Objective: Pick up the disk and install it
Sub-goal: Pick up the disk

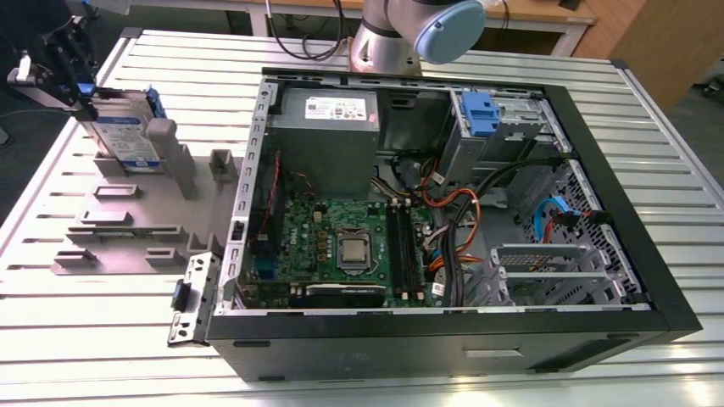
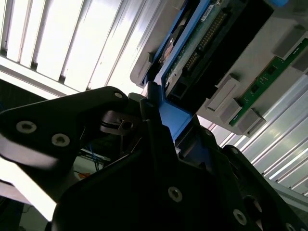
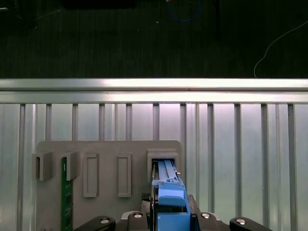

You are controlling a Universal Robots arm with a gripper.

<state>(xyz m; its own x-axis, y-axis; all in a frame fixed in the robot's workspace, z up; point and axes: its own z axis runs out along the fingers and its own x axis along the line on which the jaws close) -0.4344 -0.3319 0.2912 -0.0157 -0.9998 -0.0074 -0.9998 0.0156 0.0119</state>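
The disk [image 1: 122, 131], a silver drive with a white-and-blue label in a bright blue carrier, stands on edge in a slot of the grey holder plate [image 1: 125, 216] at the exterior view's left. My gripper [image 1: 83, 95] is at its upper end, its black fingers closed on either side of the blue carrier. In the first wrist view the carrier's blue edge [image 3: 168, 190] runs from between the fingers into the grey slot [image 3: 163, 155]. The second wrist view shows the disk's underside [image 2: 207, 38] and the blue carrier [image 2: 174, 115] pinched between dark fingers [image 2: 149, 120].
An open computer case [image 1: 667, 297] lies on the slatted metal table, with a motherboard, cables and a drive bay with a blue latch [image 1: 480, 114] at its far end. A green memory stick [image 3: 66, 192] sits in the holder plate. The arm's base [image 1: 408, 34] stands behind the case.
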